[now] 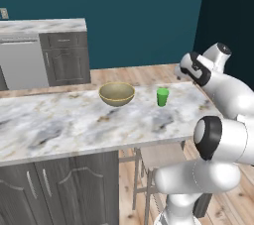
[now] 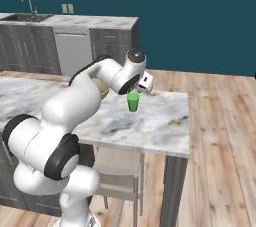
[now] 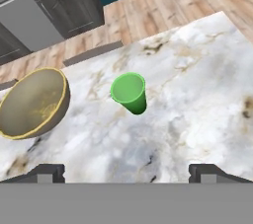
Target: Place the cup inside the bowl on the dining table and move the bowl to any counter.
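Cup [image 3: 129, 92] upright, bowl [image 3: 32, 102] near, apart

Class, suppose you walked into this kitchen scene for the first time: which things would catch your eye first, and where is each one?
The bright green cup stands out most, upright on the marble dining table near its far edge. Beside it, apart from it, sits the tan bowl, open side up. The white arm reaches over the table with its gripper open, the fingertips spread wide and short of the cup.
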Available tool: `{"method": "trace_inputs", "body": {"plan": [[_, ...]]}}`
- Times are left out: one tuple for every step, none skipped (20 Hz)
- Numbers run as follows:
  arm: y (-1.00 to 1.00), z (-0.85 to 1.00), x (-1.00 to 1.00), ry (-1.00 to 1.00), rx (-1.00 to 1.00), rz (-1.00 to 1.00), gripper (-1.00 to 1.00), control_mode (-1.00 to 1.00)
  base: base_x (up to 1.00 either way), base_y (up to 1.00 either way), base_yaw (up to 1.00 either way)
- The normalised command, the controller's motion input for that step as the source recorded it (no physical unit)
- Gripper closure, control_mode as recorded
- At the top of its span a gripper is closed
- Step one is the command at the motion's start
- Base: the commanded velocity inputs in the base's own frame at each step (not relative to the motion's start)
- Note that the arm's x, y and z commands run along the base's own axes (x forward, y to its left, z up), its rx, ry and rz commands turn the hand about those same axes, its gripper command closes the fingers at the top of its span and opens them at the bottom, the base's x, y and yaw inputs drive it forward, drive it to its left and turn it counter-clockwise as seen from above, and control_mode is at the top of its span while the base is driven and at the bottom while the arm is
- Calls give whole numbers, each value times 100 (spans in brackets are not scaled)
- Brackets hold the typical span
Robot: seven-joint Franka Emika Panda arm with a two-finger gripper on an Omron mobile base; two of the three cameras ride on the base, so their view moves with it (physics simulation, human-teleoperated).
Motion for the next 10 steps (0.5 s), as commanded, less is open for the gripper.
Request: {"method": "trace_inputs", "body": {"plan": [[0,-4,0,0,0,0,-100,-100,0,0,0],[0,-1,0,0,0,0,-100,-100,0,0,0],[0,-2,0,0,0,0,-100,-100,0,0,0],[0,-2,0,1,0,0,-100,-100,0,0,0],[0,-9,0,2,0,0,-100,-100,0,0,0],[0,-16,0,1,0,0,-100,-100,0,0,0],[0,-21,0,0,0,0,-100,-100,0,0,0],[0,-23,0,0,0,0,-100,-100,0,0,0],[0,-22,0,0,0,0,-100,-100,0,0,0],[0,-19,5,0,0,0,-100,-100,0,0,0]]}}
